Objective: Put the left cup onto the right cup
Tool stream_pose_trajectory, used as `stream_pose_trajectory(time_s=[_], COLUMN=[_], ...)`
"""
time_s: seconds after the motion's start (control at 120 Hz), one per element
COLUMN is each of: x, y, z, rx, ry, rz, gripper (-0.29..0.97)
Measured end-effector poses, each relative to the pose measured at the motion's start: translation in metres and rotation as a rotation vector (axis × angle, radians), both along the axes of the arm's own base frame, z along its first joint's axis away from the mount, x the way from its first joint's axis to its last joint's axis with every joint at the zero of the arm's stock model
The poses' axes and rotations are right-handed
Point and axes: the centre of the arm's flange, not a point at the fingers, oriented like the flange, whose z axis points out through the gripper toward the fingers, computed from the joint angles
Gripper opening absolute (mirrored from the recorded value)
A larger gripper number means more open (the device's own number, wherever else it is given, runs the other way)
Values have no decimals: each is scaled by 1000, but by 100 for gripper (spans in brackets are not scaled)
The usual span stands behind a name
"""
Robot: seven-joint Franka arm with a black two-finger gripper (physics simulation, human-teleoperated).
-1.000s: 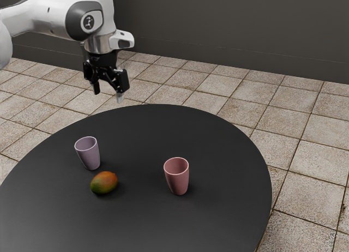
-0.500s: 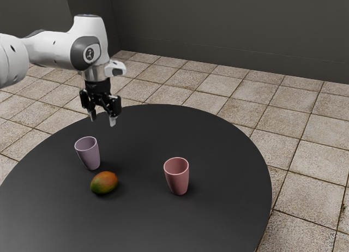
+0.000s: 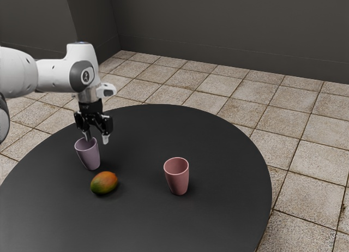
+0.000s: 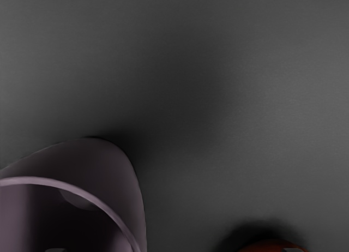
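Note:
A pale lilac cup (image 3: 88,153) stands upright on the round black table (image 3: 218,154), toward the exterior view's left. My gripper (image 3: 95,137) hangs open just above its rim, one finger over the cup's mouth and the other past its far side. In the wrist view the lilac cup (image 4: 82,197) looms large right under my hand. A pink cup (image 3: 176,175) stands upright near the table's middle, well to the exterior view's right of the lilac one.
A mango (image 3: 103,183) lies on the table just in front of the lilac cup, and its top edge peeks in as the mango (image 4: 270,245) in the wrist view. The table edge curves close behind my gripper. Tiled floor surrounds the table.
My arm has swung down and toward the exterior view's left, from high above the table's far edge to just over the lilac cup. The cups and mango have not moved.

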Motion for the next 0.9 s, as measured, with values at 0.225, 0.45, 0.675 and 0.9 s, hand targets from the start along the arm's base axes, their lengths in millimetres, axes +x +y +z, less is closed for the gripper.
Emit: stream_pose_trajectory(time_s=[0.225,0.45,0.675,0.9], x=[5,7,7,8], y=[16,21,25,26], z=[-22,-29,-31,-30], rx=[-12,-20,-37,-42], ry=[-15,-34,-46,-55], rz=[-10,-39,-49,-66], gripper=[48,41,15,-4])
